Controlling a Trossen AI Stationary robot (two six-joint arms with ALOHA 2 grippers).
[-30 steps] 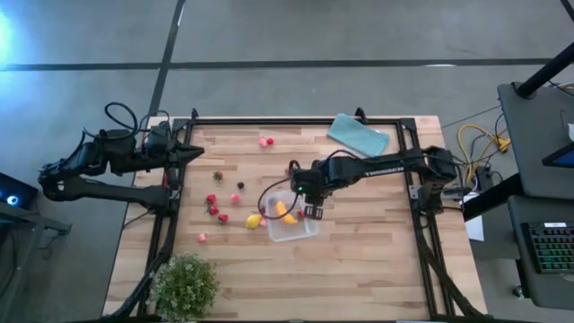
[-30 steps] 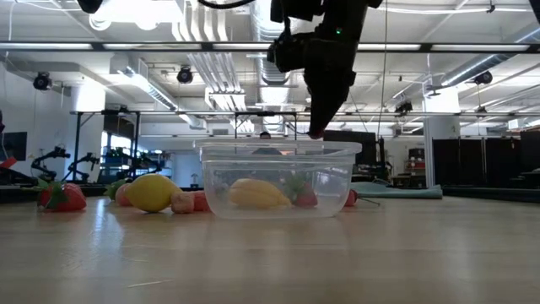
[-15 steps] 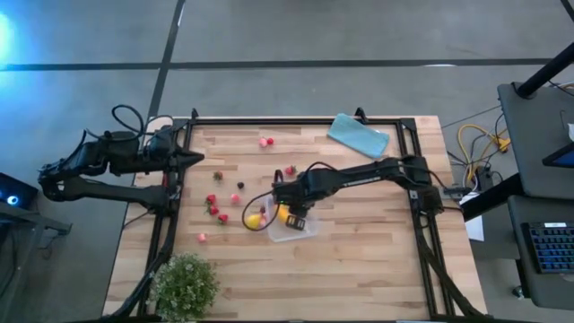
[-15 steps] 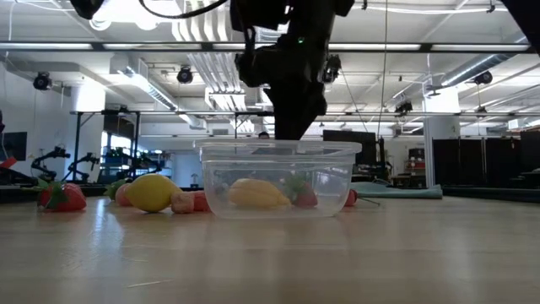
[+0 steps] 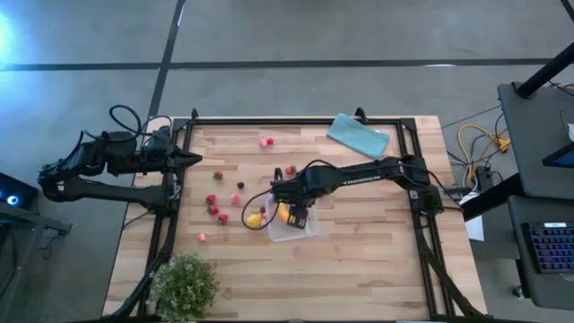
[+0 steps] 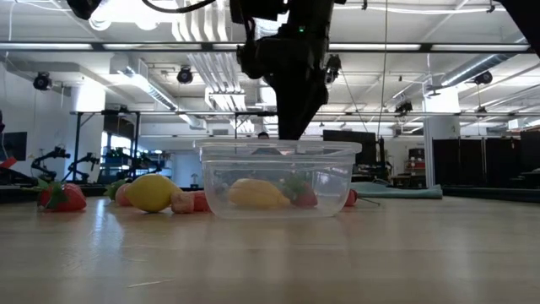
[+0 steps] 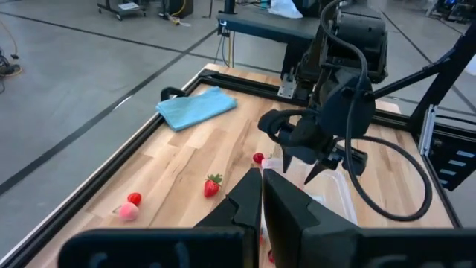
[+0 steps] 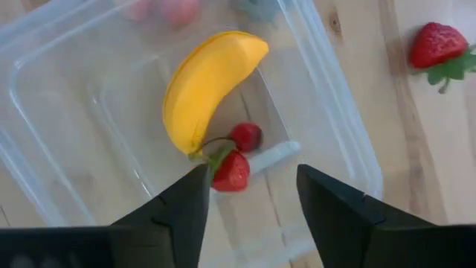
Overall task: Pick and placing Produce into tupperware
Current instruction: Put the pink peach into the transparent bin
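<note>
The clear tupperware [image 5: 296, 226] stands mid-table with a yellow banana [image 8: 212, 85] and small red pieces [image 8: 232, 170] lying on its floor. My right gripper [image 8: 249, 216] hangs open just above the box's inside [image 6: 291, 127], pointing down, with nothing between its fingers. A yellow lemon [image 5: 255, 220] lies on the wood just left of the box. Red and pink strawberries [image 5: 213, 209] and dark pieces [image 5: 240, 186] are scattered farther left. My left gripper [image 5: 193, 154] waits shut at the table's left edge, above the wood.
A folded teal cloth [image 5: 358, 135] lies at the far right. A leafy green plant [image 5: 186, 285] stands at the near left corner. Loose fruit [image 5: 290, 170] lies at the far edge [image 5: 265, 142] and just beyond the box. A black frame [image 5: 296, 120] rims the table.
My right gripper has gone toward the table's left edge, from over the tupperware's right rim to over its inside, staying just above the rim. The box and the fruit in it have kept their places.
</note>
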